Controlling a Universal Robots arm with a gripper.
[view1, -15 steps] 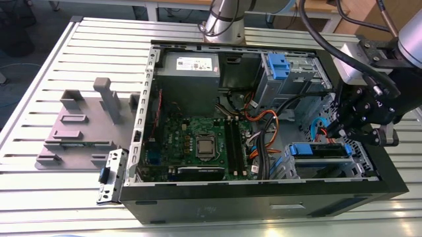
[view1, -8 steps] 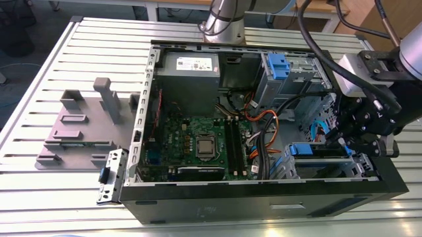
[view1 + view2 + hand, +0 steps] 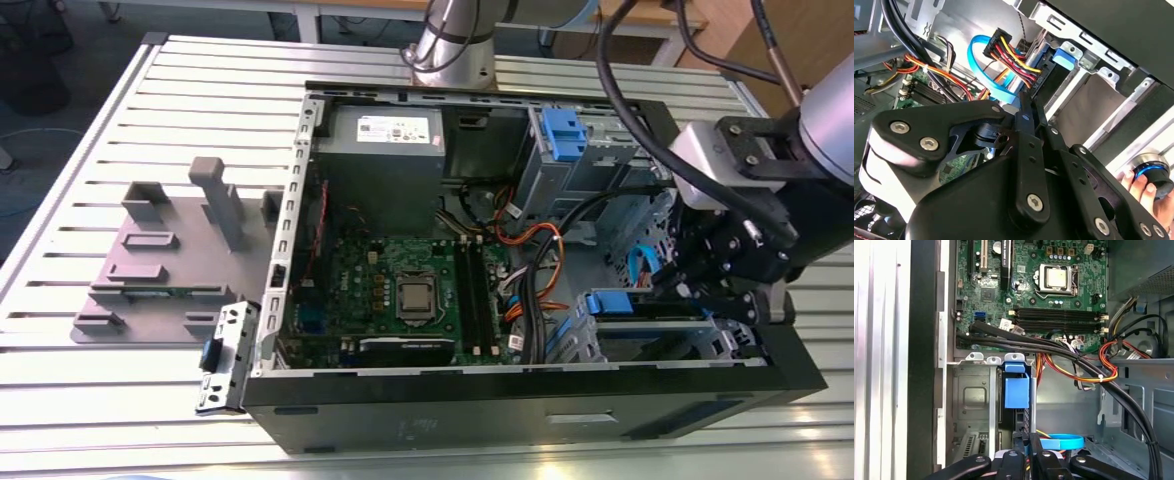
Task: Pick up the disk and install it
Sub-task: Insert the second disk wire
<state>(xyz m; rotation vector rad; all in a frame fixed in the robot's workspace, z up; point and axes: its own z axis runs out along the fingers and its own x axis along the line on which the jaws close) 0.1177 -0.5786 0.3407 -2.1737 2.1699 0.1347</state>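
While the blue-railed hard disk (image 3: 1016, 391) sits slotted in the grey metal drive cage (image 3: 972, 401) of the open black computer case (image 3: 507, 412), the black gripper (image 3: 1030, 446) hangs just beside it, fingers closed on something small.

The disk (image 3: 1016, 390) sits in the metal drive cage (image 3: 974, 400), its blue rail facing the end effector (image 3: 1029, 446).
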